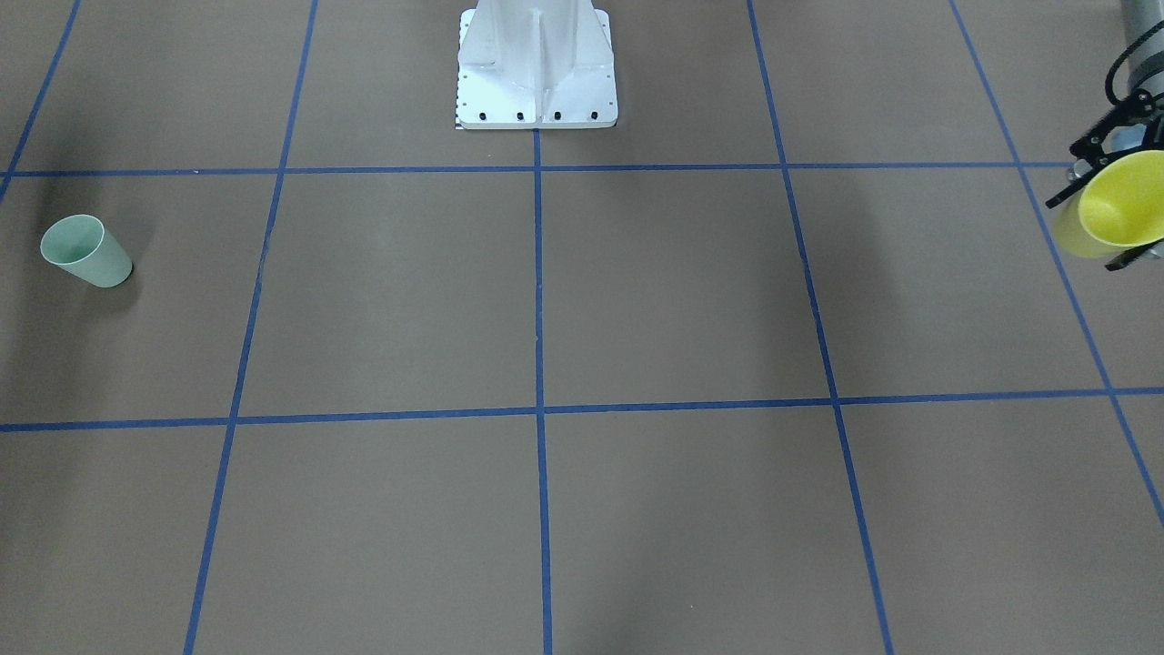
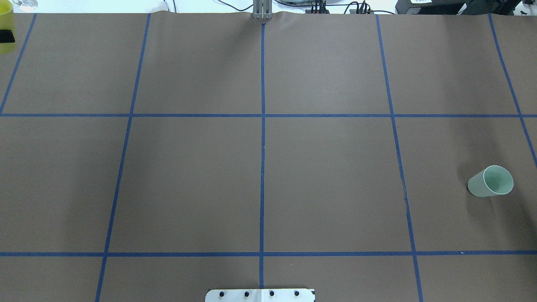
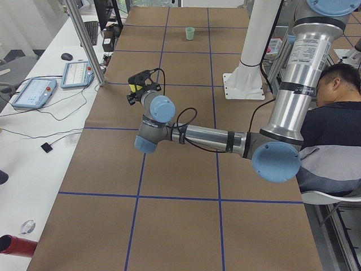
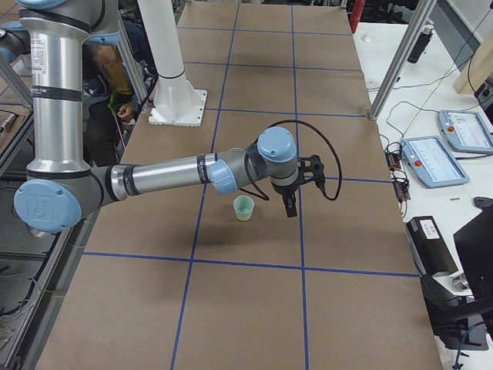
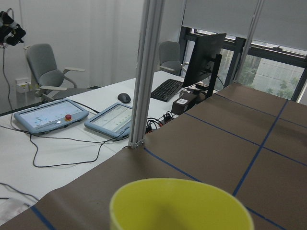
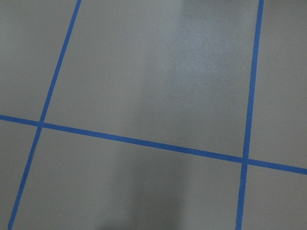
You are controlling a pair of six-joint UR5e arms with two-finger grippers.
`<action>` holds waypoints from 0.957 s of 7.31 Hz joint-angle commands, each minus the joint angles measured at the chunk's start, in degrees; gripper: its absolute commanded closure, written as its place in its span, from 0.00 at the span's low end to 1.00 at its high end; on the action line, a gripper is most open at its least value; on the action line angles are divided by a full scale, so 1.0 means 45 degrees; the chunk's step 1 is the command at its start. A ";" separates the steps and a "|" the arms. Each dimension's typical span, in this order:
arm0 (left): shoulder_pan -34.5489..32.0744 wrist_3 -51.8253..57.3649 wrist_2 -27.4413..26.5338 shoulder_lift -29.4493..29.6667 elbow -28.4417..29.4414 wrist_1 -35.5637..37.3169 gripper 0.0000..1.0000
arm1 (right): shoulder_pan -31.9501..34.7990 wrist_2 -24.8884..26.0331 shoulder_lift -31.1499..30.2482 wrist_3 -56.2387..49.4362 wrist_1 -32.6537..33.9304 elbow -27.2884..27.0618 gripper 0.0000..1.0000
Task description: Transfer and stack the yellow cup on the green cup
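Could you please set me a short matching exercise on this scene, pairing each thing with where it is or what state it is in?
Things:
1. yellow cup
2. green cup
3. white base plate
4. blue tape lines

Places or states:
A. form a grid across the brown table
B. stands free, mouth up, on the robot's right side
C. held in the jaws of the left gripper
D. sits at the robot's edge, on the centre line

Right pairs: 1-C, 2-B, 3-D, 4-A.
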State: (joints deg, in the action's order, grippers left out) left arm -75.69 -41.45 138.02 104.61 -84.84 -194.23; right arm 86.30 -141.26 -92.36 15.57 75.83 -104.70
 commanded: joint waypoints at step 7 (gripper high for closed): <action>0.5954 0.3935 -0.1072 0.3099 0.0396 0.2631 1.00 | -0.3236 -0.1577 0.3956 0.7758 -0.0034 -0.1027 0.00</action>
State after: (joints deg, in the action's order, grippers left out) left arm -52.59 -26.56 136.65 117.67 -83.57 -185.16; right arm 75.05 -148.67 -77.81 42.88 75.75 -107.70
